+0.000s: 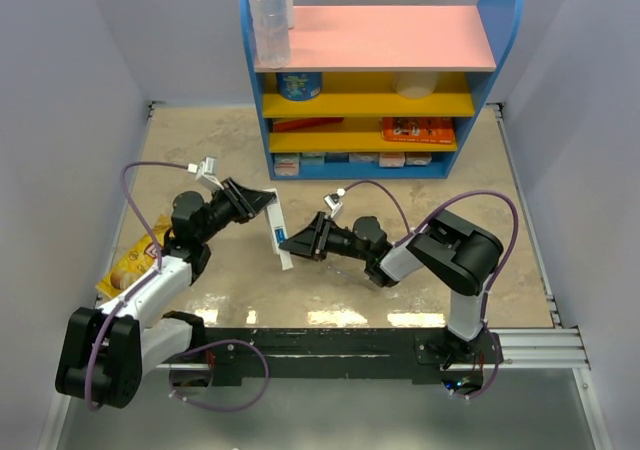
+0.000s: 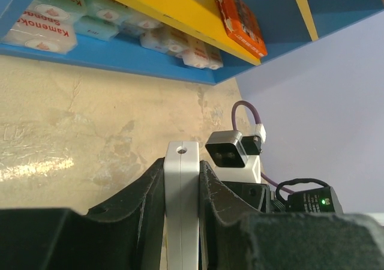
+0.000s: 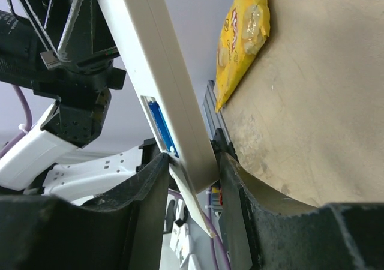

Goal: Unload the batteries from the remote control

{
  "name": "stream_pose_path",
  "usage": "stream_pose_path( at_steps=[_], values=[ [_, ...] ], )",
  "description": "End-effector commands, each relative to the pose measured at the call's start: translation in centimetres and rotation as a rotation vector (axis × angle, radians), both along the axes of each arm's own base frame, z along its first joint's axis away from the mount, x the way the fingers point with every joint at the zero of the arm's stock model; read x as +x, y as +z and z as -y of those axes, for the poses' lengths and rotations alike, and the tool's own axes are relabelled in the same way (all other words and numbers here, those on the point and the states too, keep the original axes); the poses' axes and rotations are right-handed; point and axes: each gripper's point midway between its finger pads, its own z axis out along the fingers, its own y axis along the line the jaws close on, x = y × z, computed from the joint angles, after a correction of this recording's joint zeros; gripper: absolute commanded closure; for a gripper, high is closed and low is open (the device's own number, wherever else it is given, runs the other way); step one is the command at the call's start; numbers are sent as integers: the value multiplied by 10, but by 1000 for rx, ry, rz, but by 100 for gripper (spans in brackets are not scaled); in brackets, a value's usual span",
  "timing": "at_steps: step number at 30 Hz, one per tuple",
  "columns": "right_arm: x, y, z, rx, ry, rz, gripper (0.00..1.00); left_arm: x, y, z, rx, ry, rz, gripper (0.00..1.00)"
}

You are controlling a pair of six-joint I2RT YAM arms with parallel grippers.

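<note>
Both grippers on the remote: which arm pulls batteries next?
Right, likely: the right gripper is on the remote beside the exposed blue battery; the left gripper clamps the other end, steadying it.

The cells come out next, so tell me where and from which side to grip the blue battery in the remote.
Take the blue battery across its slim body, coming straight at the open compartment face of the remote: it lies sunk lengthwise there, only that side exposed. Probably the left gripper must release the remote's end first.
</note>
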Motion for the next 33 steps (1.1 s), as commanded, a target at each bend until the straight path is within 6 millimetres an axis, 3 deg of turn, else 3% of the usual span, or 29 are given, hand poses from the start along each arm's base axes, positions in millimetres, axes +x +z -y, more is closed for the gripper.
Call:
stream_pose_path(
  at_steps=[1,8,14,18,19,20,22,23,26,33],
  values=[
    [1,9,4,32,-15,24,58,22,15,-16,79,97,117,100],
    [13,-22,16,-78,-66,12,56,27,-19,-23,167,114,43,100],
    [18,-35,27,-162,-97,32,56,24,-49,-18,201,67,-17,100],
    [21,-25,34,-221,-118,103,54,20,-62,-9,201,-5,-28,100],
    [21,-13,35,-214,-126,135,53,17,-69,-4,190,-41,-50,100],
    [21,-19,39,-266,-126,149,52,18,-68,-1,177,-55,-45,100],
    [27,-6,45,-294,-167,193,52,14,-76,3,153,-75,-73,100],
    [26,-15,51,-358,-164,200,51,15,-76,4,148,-75,-67,100],
    [30,-8,66,-448,-212,252,49,14,-86,6,138,-88,-94,100],
    [41,11,110,-666,-324,358,47,13,-112,8,140,-110,-171,73]
  ],
)
